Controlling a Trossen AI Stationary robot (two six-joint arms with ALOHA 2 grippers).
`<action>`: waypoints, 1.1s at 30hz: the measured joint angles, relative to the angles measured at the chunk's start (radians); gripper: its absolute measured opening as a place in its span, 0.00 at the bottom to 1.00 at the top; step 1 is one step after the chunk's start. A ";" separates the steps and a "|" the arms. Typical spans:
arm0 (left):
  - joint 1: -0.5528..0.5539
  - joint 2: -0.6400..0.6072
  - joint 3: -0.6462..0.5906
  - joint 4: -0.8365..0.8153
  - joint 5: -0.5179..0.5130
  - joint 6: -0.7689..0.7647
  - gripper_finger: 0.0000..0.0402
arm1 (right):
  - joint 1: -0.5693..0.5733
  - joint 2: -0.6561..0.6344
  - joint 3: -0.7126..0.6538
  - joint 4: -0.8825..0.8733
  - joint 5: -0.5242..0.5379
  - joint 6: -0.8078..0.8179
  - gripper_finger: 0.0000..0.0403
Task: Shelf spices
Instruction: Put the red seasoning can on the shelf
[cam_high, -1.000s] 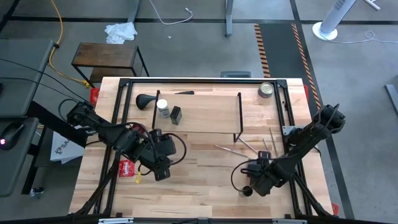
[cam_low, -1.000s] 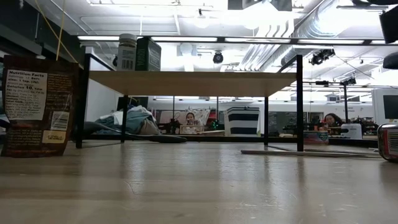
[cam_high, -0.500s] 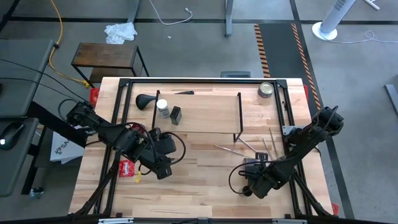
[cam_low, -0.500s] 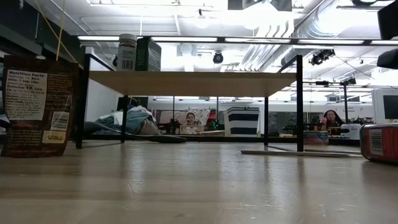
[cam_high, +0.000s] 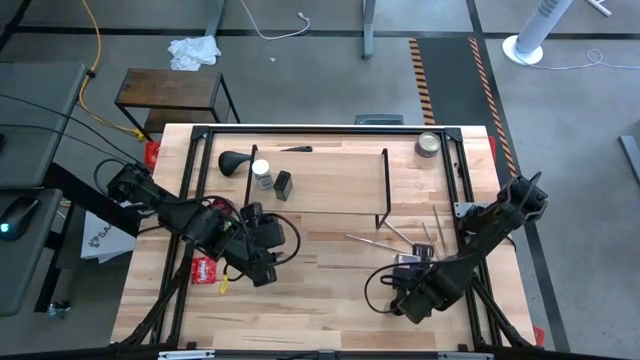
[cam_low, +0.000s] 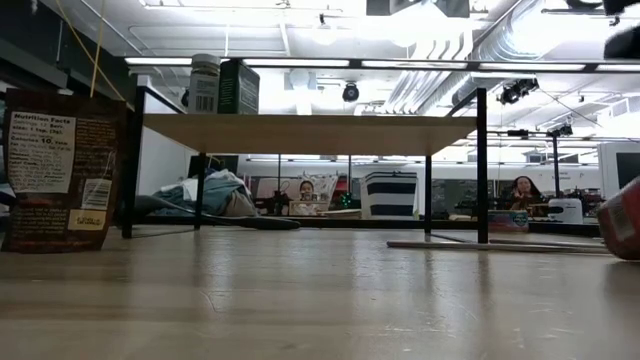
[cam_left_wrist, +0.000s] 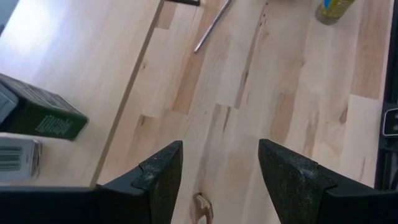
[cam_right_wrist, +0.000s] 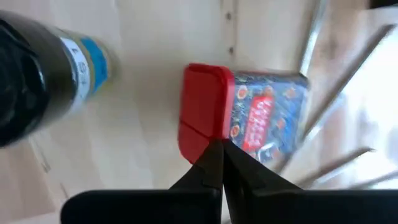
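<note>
Two jars already stand upright on the shelf (cam_high: 320, 180), near its left end: a clear jar (cam_high: 262, 173) with a white cap and, just beside it, a dark box-shaped jar (cam_high: 284, 185). The shelf's long axis runs left to right across the far half of the table (cam_high: 330, 310), its board carried on thin black rod frames.

Near the table's front right, a red-capped jar (cam_right_wrist: 245, 118) lies on its side, its long axis flat on the wood, cap end toward the right gripper (cam_right_wrist: 217, 163). That gripper's fingers are pressed together with nothing between them, their tips over the jar's cap. A black-capped jar (cam_right_wrist: 40, 81) stands just beside it.

Toward the front left, the left gripper (cam_left_wrist: 219, 177) hovers high over bare wood, its fingers partly apart and holding nothing. A red packet (cam_high: 203, 269) lies near it on the table. A round silver tin (cam_high: 428, 145) sits at the far right corner.
</note>
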 joint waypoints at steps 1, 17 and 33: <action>0.000 0.000 0.002 0.000 -0.001 0.007 0.51 | 0.000 0.000 0.017 -0.019 0.009 -0.001 0.01; 0.007 0.000 0.004 0.075 -0.057 0.094 0.51 | -0.062 -0.102 0.229 -0.198 0.190 0.097 0.00; 0.044 0.085 -0.179 0.549 0.040 0.155 0.40 | -0.150 -0.367 -0.312 0.145 -0.233 0.481 0.00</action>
